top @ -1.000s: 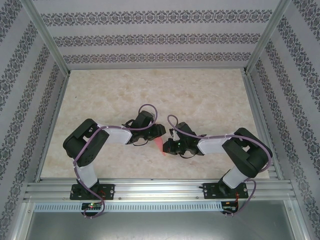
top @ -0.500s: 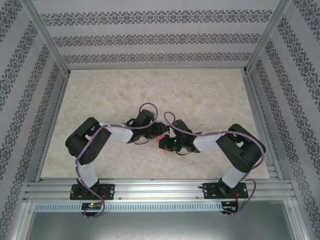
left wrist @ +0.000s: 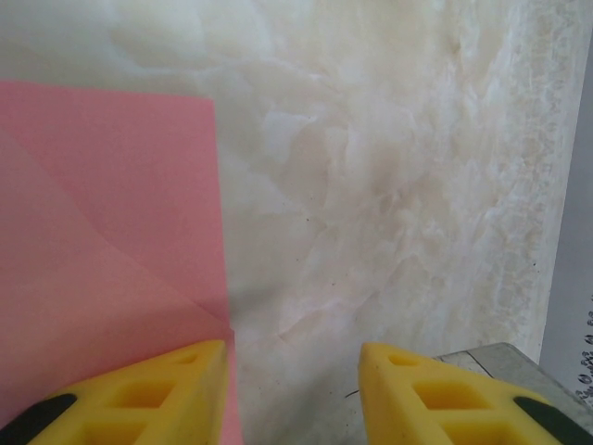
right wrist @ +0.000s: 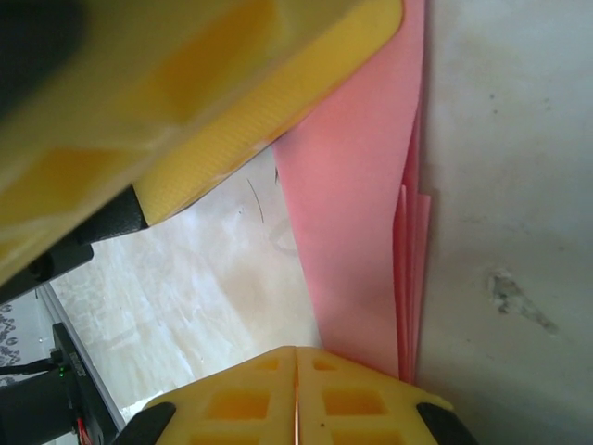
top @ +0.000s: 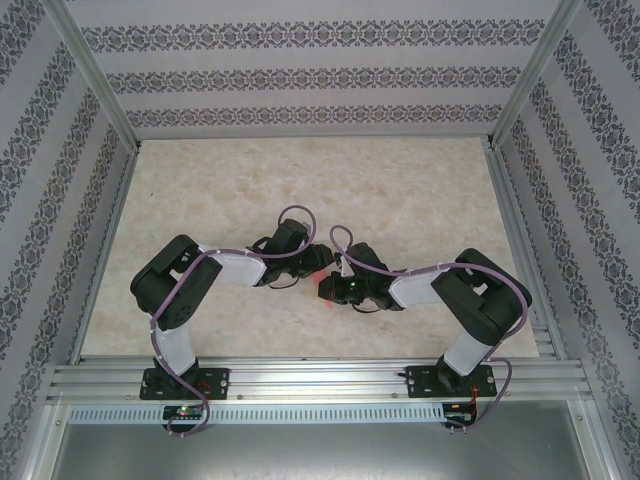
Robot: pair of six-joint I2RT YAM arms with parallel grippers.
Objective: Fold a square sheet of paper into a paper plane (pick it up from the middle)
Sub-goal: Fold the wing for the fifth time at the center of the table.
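The left gripper has its yellow fingers spread apart, with bare tabletop showing in the gap between them and nothing clamped. In the left wrist view, the finger at lower left overlaps the right edge of the pink sheet of paper. The sheet lies flat on the marbled table and covers the left part of that frame. It has a straight top edge, a straight right edge and diagonal creases running toward the lower centre. The right gripper has its two yellow fingers pressed together, so that only a thin seam remains between them. In the right wrist view the sheet runs as a long strip from the upper right down to the bottom centre, passing behind the right-hand finger. Several stacked layers show along the strip's right edge. Whether any layer is caught in the seam cannot be told. A large yellow finger of the left gripper occupies the upper left of that frame, just beside the strip. In the top external view both grippers meet at the centre of the table, with a small pink patch showing between them. Both arms bend inward from their bases on the aluminium rail at the bottom, and patterned walls surround the table.
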